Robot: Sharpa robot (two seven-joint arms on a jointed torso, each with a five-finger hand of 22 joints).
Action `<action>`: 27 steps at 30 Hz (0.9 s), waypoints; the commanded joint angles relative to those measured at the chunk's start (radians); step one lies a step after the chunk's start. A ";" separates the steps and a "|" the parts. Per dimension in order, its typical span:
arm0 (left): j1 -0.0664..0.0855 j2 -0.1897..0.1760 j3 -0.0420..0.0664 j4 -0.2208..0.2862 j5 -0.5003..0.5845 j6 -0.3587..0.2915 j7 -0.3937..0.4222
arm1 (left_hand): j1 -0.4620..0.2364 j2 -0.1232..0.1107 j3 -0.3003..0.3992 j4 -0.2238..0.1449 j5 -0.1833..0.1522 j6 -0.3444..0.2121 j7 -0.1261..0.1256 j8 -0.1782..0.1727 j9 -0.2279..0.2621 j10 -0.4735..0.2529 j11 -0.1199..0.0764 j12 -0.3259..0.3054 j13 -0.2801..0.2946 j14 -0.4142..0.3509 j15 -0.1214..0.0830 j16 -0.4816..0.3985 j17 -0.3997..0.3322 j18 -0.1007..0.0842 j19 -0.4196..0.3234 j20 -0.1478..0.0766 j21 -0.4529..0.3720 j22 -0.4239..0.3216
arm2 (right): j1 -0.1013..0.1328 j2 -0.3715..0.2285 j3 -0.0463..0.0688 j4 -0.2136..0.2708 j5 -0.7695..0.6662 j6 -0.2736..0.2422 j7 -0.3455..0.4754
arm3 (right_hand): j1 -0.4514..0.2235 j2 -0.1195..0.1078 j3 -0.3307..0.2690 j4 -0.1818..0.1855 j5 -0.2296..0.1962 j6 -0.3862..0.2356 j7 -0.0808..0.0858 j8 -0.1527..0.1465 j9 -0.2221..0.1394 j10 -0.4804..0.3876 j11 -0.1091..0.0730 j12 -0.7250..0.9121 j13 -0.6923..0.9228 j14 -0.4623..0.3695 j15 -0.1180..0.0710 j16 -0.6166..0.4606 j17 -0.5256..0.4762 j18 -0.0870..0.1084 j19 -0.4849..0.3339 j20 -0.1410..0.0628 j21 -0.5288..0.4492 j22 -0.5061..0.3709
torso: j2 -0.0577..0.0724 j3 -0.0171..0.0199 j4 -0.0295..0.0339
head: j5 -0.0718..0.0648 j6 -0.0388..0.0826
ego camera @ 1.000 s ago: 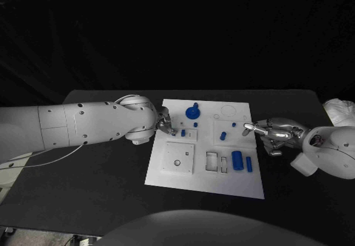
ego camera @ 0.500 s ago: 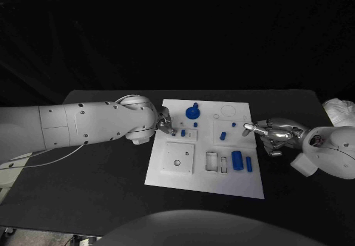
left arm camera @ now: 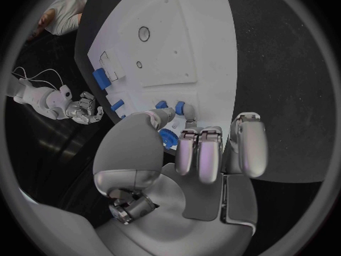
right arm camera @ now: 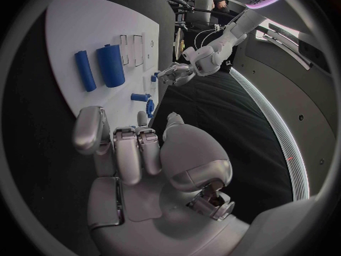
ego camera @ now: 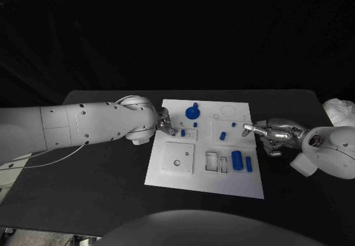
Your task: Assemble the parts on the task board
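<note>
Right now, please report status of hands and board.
Left hand at board's left edge, grip unclear. Right hand at right edge, likewise. Task board partly covered.

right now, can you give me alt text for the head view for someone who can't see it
A white board lies in the middle of a black table, with small blue pieces on it, the biggest a cylinder. The left hand reaches over the board's left edge beside a small blue peg. The right hand sits at the right edge, fingers towards the board.
</note>
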State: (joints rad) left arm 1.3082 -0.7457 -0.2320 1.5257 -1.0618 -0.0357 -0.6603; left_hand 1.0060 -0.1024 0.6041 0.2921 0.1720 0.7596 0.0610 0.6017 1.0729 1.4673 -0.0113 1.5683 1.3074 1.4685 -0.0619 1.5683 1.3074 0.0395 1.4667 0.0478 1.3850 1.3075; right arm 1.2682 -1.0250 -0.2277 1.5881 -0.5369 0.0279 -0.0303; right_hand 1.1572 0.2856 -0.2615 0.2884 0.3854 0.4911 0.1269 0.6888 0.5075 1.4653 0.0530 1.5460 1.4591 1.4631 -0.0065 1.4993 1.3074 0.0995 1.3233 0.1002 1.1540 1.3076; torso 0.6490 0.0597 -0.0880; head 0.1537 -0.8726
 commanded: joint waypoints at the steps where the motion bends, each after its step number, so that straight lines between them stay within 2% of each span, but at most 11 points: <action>1: -0.001 0.003 0.000 0.000 0.010 0.015 -0.004 | -0.022 0.001 -0.011 0.001 -0.009 0.006 0.006 -0.018 -0.014 0.103 0.008 0.002 0.263 0.102 0.008 0.002 0.263 0.002 0.016 0.009 -0.002 0.208 | -0.002 0.001 0.000 0.000 -0.003 0.020 0.000 | 0.001 0.006 0.005 0.000 0.003 0.003 0.002 0.004 0.001 0.058 -0.009 -0.003 0.072 0.043 -0.005 -0.006 0.180 -0.006 -0.005 0.000 -0.007 0.140 | 0.001 -0.0005 -0.0003 | -0.001 0.000; 7: -0.002 0.003 0.000 0.001 0.014 0.007 0.001 | -0.017 0.002 -0.009 -0.003 -0.004 0.013 0.004 -0.030 -0.023 0.103 0.007 0.002 0.263 0.102 0.008 0.002 0.263 0.002 0.016 0.009 0.000 0.208 | -0.002 0.000 0.000 0.001 -0.003 0.021 -0.002 | 0.001 0.006 0.006 0.000 0.004 0.003 0.002 0.004 0.001 0.057 -0.009 -0.003 0.072 0.042 -0.004 -0.007 0.178 -0.005 -0.007 0.000 -0.010 0.139 | 0.001 -0.0002 0.0003 | -0.002 0.000; 18: -0.002 0.002 0.000 0.003 0.023 -0.011 0.018 | 0.071 -0.007 0.052 -0.026 0.018 0.045 -0.006 -0.047 -0.035 0.103 -0.002 0.002 0.263 0.102 0.001 0.002 0.263 0.002 0.018 0.004 0.003 0.209 | -0.003 0.000 0.000 0.000 -0.003 0.022 -0.003 | 0.001 0.006 0.006 0.000 0.004 0.003 0.002 0.004 0.001 0.057 -0.009 -0.003 0.072 0.042 -0.004 -0.007 0.178 -0.005 -0.007 0.000 -0.010 0.139 | 0.001 -0.0010 -0.0002 | -0.002 0.000; 27: -0.002 -0.003 0.000 0.004 0.023 -0.044 0.045 | 0.108 -0.008 0.090 -0.042 0.032 0.059 -0.012 -0.031 -0.019 0.103 -0.007 0.002 0.263 0.102 -0.003 0.002 0.263 0.001 0.020 0.000 0.005 0.210 | -0.004 0.000 0.000 0.000 -0.003 0.021 -0.004 | 0.001 0.006 0.007 0.000 0.004 0.004 0.002 0.004 0.001 0.057 -0.008 -0.003 0.072 0.041 -0.004 -0.008 0.178 -0.005 -0.008 0.000 -0.012 0.138 | 0.001 -0.0008 0.0001 | -0.004 0.000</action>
State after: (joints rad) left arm 1.3061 -0.7488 -0.2321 1.5268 -1.0454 -0.0536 -0.6447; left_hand 1.1052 -0.1103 0.6892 0.2491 0.2001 0.8117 0.0476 0.5655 1.0498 1.4658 -0.0099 1.5683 1.3073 1.4656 -0.0590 1.5683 1.3073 0.0394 1.4667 0.0479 1.3851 1.3074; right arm 1.2657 -1.0256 -0.2273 1.5874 -0.5369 0.0318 -0.0353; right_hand 1.1570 0.2854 -0.2616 0.2884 0.3854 0.4911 0.1269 0.6888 0.5073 1.4654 0.0531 1.5460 1.4592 1.4631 -0.0065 1.4955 1.3081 0.0995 1.3233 0.1002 1.1481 1.3074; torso 0.6500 0.0591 -0.0881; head 0.1511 -0.8726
